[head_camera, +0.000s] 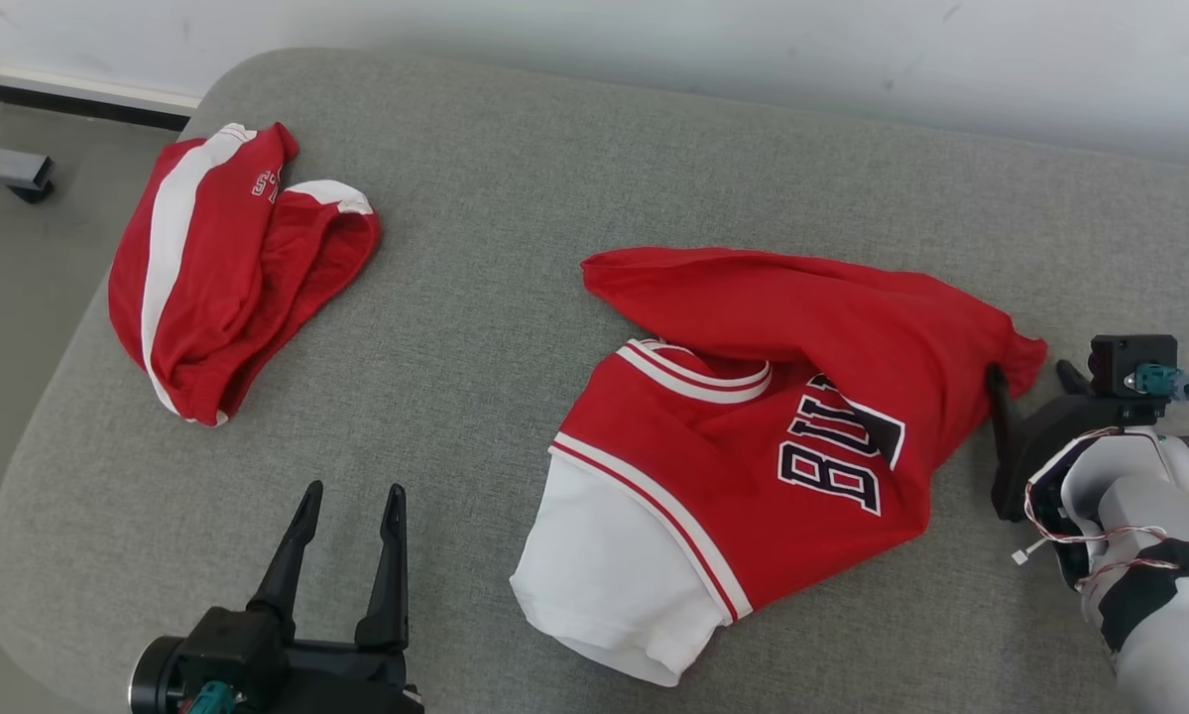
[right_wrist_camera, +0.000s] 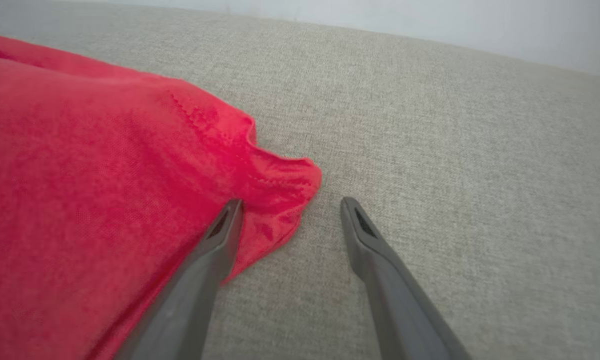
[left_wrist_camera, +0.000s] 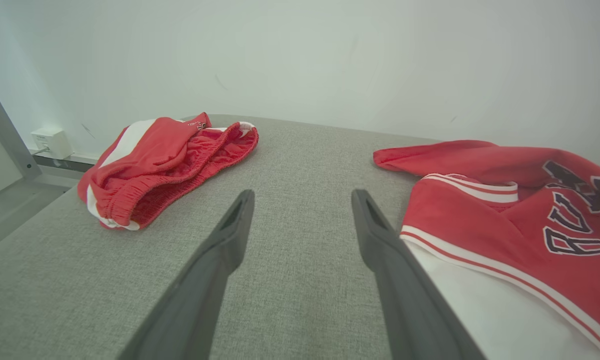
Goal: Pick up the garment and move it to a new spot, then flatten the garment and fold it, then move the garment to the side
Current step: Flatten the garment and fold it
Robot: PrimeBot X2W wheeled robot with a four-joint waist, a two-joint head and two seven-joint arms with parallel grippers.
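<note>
- A grey padded surface [head_camera: 475,297] runs to a pale wall [head_camera: 653,40].
- Far left, bunched red shorts [head_camera: 217,268] lie well apart, seemingly set aside.
- Near left, the left gripper [head_camera: 353,491] hovers, jaws released and empty, likely waiting.
- Centre-right lies the crumpled red jersey [head_camera: 753,416].
- Far right, the right gripper [head_camera: 1030,375] has its jaws spread astride the jersey's corner, apparently ready to pinch it.

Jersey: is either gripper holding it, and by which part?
Neither. The right gripper is open at the jersey's right corner, one finger against the cloth; the left gripper is open, apart from it.
</note>
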